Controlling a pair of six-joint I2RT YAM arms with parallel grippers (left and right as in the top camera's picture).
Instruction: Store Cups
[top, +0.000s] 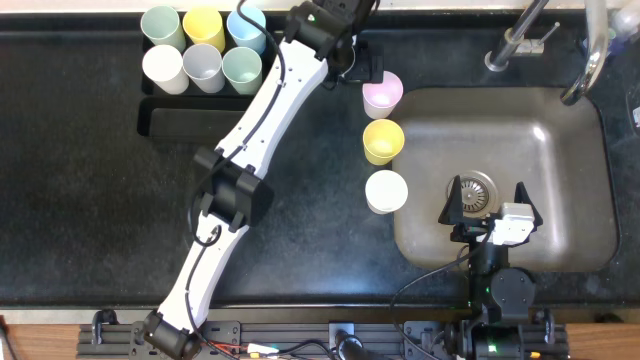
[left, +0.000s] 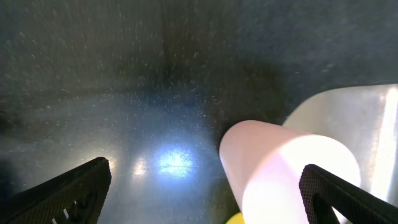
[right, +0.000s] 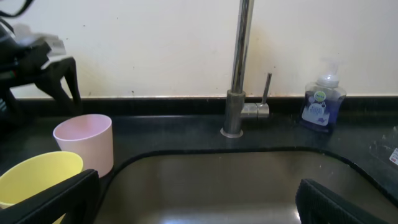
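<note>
Cup (top: 382, 92) (pink) near left end effector (left: 205, 167), jaws apart

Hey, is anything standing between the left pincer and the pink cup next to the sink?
Nothing visible does. The left pincer is open right by the pale pink plastic cup, with the yellow cup and the sink's edge near them.

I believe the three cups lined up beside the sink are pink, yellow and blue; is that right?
Not quite: the third is white, not blue. The top view shows the pink cup, the yellow cup and the white cup lined up beside the sink.
</note>
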